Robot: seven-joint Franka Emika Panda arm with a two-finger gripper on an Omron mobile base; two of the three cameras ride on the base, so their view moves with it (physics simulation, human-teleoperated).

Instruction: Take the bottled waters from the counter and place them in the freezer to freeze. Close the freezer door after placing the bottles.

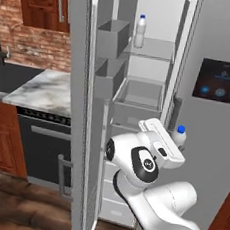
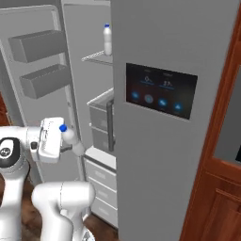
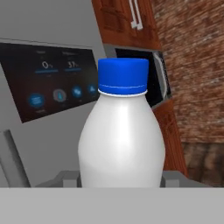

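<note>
Loading: second bottle into freezer
Door: open wide
Gripper: clamped on held bottle, low before the drawers
Shelf bottle: upright, already placed
Next: lift onto a shelf, release

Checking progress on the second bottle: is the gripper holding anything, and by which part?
Yes: the gripper holds a white bottle by its lower body, cap free.

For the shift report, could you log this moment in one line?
gripper: shut on second bottle | first bottle: on freezer shelf | freezer door: open
</note>
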